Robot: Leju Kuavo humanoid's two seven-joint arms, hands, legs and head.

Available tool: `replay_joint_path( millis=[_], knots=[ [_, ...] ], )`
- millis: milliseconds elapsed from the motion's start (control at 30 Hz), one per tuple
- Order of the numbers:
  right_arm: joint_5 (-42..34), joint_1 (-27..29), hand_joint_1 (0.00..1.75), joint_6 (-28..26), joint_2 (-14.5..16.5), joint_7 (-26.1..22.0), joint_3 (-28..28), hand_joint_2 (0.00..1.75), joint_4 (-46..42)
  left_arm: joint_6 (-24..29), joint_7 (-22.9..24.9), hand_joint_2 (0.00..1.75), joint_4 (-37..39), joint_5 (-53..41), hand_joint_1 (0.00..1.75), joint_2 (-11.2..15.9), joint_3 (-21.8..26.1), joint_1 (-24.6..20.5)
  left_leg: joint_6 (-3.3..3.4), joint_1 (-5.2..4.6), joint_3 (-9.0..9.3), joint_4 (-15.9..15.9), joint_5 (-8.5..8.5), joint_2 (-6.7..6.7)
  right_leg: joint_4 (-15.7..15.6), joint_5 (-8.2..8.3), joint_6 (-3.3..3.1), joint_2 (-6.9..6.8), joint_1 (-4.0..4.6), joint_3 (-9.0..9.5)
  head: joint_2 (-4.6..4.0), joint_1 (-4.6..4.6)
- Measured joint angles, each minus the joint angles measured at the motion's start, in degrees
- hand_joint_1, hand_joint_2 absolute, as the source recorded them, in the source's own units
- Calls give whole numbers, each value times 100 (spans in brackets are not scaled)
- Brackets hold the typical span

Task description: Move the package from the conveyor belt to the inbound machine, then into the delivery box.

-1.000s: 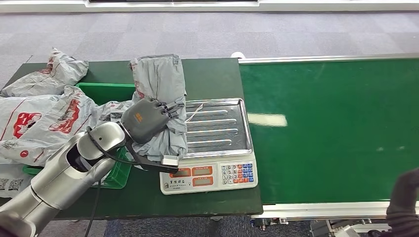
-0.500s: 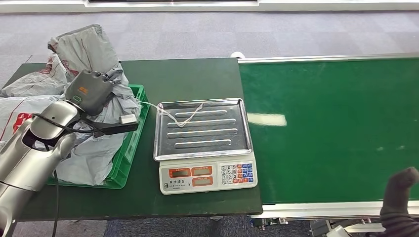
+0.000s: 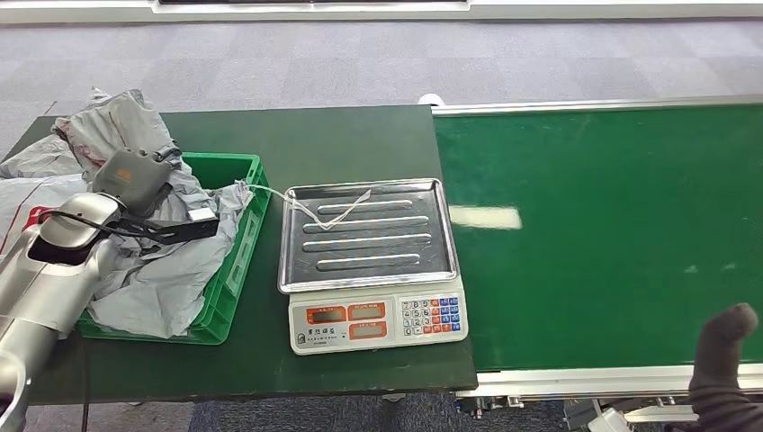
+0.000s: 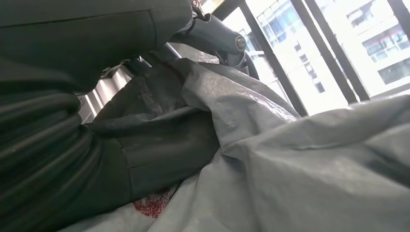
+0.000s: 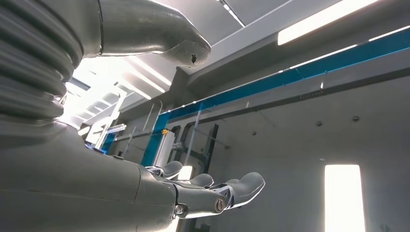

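**A:** Where is the package (image 3: 148,270)?

**B:** Under and around the left robot hand (image 3: 135,177), slumped into the green delivery box (image 3: 236,261) at the left end of the table (image 3: 360,135). The grey plastic spills over the box's near side beneath the silver forearm.

**A:** Is that robot hand gripping it?

**B:** Yes. The left wrist view shows the dark fingers (image 4: 159,150) wrapped in crumpled grey film, the package (image 4: 290,164) pressed right against them, with a patch of red print close by.

**A:** And beside it?

**B:** More grey mailer bags (image 3: 40,193) lie on the outer side of that robot hand, touching the box. On its inner side stands the scale (image 3: 371,270), apart from the robot hand, its steel tray bare except for a thin white cord (image 3: 315,209) trailing from the package across the tray.

**A:** The right robot hand?

**B:** The right robot hand (image 5: 212,188) is held palm up with its fingers spread, holding nothing. It sits low at the near edge of the green conveyor belt (image 3: 612,234), with the belt stretching ahead of it.
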Motion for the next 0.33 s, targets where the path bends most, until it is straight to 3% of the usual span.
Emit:
replay_joint_path(
  millis=[133, 167, 267, 300, 333],
  knots=[
    [-33, 10, 0, 0, 0, 0, 0, 175, 0, -115, -82, 175, 408, 14, 175, -64, 41, -128, 0, 0, -1, 0, 0, -1, 0, 0, 0, 0, 0, -1, 0, 0],
    [-34, 10, 0, 0, 0, 1, 0, 175, 0, -191, -111, 175, 504, 19, 156, -81, 41, -176, 0, 0, -2, 0, 0, -1, 0, 0, 0, -1, 0, -1, 0, 0],
    [-42, 12, 0, 0, 0, 2, 0, 175, 0, -493, -242, 175, 818, 67, 25, -127, 41, -329, 0, 0, -2, 0, 0, 0, 0, 0, 0, -1, 0, -1, 0, 0],
    [-48, 12, 0, 0, 0, 2, 0, 175, 0, -562, -281, 131, 913, 86, 0, -141, 41, -370, 0, 0, -2, 0, 0, 1, 0, 0, 0, 0, 0, -1, 0, 0],
    [-51, 12, 0, 0, 0, 2, 0, 175, 0, -592, -300, 116, 957, 96, 0, -148, 41, -388, 0, 0, -2, 0, 0, 1, 0, 0, 0, 0, 0, -1, 0, 0]
  ],
)
